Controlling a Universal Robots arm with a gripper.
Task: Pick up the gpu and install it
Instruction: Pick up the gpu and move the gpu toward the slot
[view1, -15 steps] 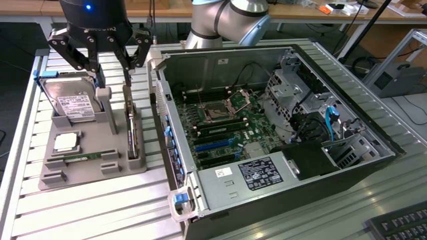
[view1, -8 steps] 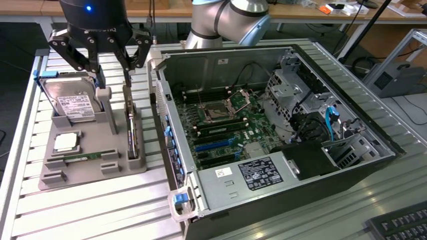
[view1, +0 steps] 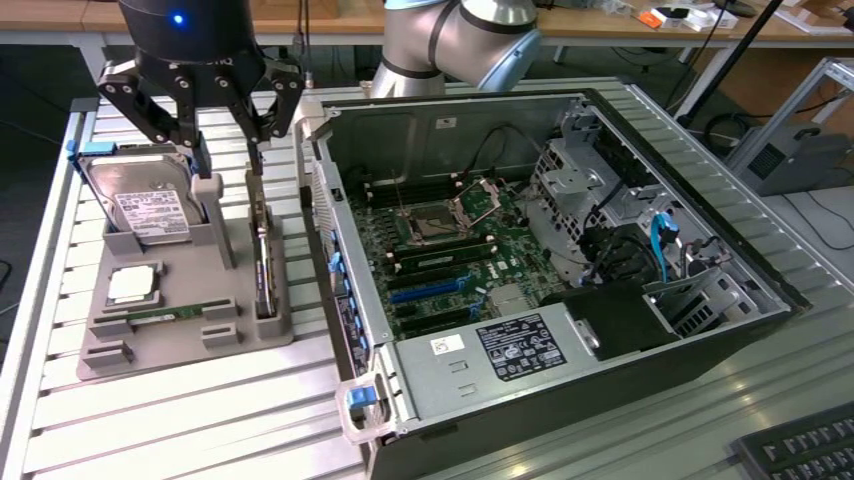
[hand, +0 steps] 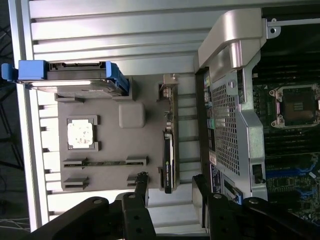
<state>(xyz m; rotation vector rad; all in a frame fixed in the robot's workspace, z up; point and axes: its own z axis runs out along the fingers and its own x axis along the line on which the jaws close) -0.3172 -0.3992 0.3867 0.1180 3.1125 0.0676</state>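
Arm (view1: 461, 35) bent overhead, pincer (view1: 230, 178) pointing straight down, fingers (hand: 141, 184) spread wide apart

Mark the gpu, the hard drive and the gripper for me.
gpu (hand: 168, 162), wrist view, on the dark long edge of the upright card.
hard drive (view1: 144, 208), exterior view, on its white label.
gripper (view1: 230, 172), exterior view, midway between the tips of its open jaws.

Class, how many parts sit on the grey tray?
4: silver boxy hard drive upright, square silver processor flat, narrow green RAM stick beside it, thin dark gpu card on edge nearest the black case.
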